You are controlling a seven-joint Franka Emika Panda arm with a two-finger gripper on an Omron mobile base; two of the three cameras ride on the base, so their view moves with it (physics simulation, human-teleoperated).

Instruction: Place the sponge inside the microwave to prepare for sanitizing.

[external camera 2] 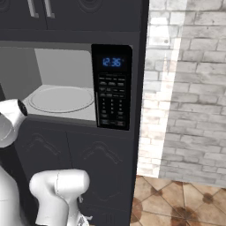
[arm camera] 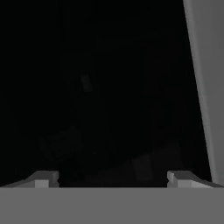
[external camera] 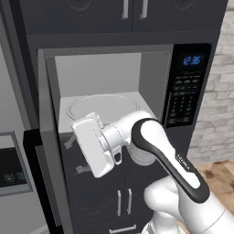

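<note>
Behind the arm at left, the microwave (external camera: 107,87) stands with its door (external camera: 48,151) swung out at 9 o'clock and room above the turntable (external camera: 103,107). From the right, its keypad (external camera 2: 111,95) reads 12:36. Along the hand, the gripper (arm camera: 111,179) is spread wide before darkness; sponge unseen.

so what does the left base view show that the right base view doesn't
Left base view only: the open microwave door seen edge-on, the robot's hand low in front of the oven opening, and a grey appliance panel at far left. More in the right base view: the brick wall and tiled floor. Both: the microwave standing open, its turntable bare, the lit keypad, and dark cabinets.
</note>
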